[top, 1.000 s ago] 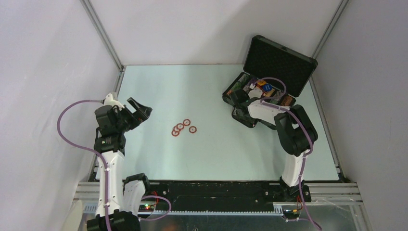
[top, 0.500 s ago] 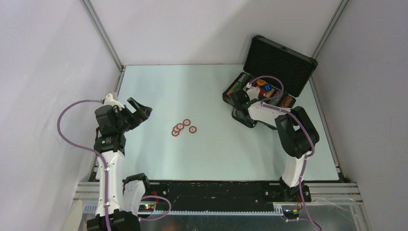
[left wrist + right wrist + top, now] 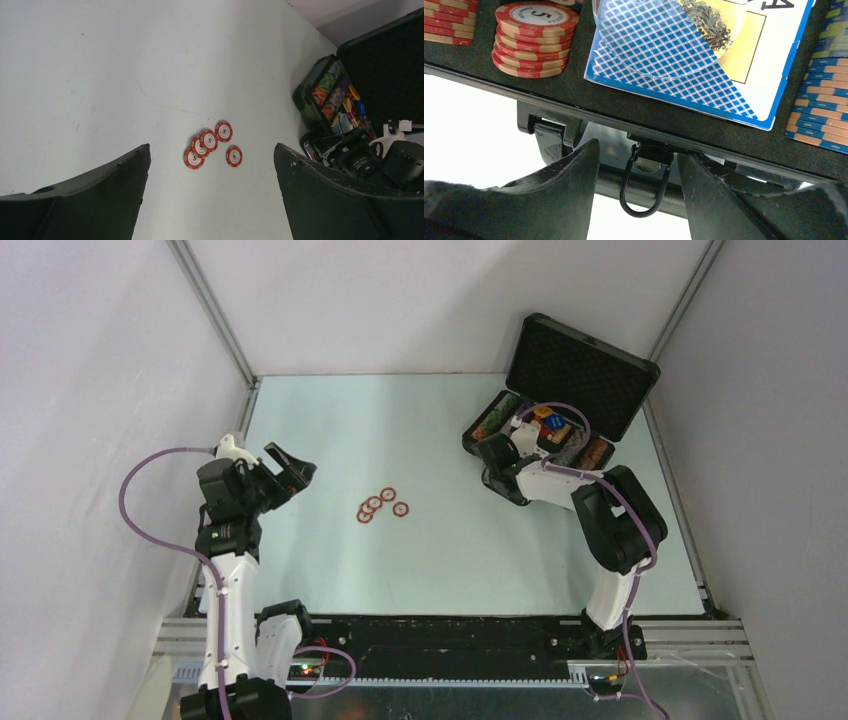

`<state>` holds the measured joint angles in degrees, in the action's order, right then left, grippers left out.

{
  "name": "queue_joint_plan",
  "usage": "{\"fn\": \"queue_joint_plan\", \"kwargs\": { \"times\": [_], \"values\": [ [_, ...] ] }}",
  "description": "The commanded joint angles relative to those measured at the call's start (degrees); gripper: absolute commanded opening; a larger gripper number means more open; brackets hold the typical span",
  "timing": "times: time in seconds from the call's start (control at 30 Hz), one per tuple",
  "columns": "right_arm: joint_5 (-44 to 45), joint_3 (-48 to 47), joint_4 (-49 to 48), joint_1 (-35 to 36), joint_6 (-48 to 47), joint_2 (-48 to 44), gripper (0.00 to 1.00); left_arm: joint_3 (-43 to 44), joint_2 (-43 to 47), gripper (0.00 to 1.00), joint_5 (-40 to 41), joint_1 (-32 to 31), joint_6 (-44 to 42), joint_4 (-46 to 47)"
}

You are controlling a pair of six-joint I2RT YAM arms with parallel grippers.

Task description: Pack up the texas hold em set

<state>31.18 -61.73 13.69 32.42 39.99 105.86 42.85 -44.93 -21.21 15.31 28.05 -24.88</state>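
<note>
Right end effector (image 3: pixel 636 155), fingers spread, sits at the black rectangular case's (image 3: pixel 580 365) front edge. Left end effector (image 3: pixel 292 470) hangs wide open, apart from the red-white round chips (image 3: pixel 209 141).

From the right wrist, the card box (image 3: pixel 704 55) is getting chopped off by the top edge. The chip rows (image 3: pixel 821 105) are running off the right side, and the right fingers (image 3: pixel 549 200) are blocking part of the handle (image 3: pixel 610 183). Overhead, the right arm (image 3: pixel 560 480) is covering the near side of the case (image 3: pixel 578 365) and hiding those fingers, the loose chips (image 3: pixel 382 504) are coming out too small to read, and from the left wrist the case is getting clipped by the right edge.
</note>
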Motion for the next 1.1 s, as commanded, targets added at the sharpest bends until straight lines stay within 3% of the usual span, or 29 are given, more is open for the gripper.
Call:
{"fn": "queue_joint_plan", "kwargs": {
  "times": [0.0, 0.63, 1.07],
  "values": [
    [-26.71, 6.95, 13.17, 11.2, -5.34, 6.34, 0.64, -0.14, -0.11, 0.97, -0.4, 0.4, 0.16, 1.56],
    [-30.5, 14.05, 13.25, 17.56, -3.76, 4.4, 0.63, -0.18, 0.19, 0.97, -0.12, 0.37, 0.07, 1.51],
    [-34.69, 23.93, 11.06, 26.22, 6.89, 0.32, 0.63, -0.14, -0.02, 0.97, -0.22, 0.35, 0.07, 1.51]
  ]
}}
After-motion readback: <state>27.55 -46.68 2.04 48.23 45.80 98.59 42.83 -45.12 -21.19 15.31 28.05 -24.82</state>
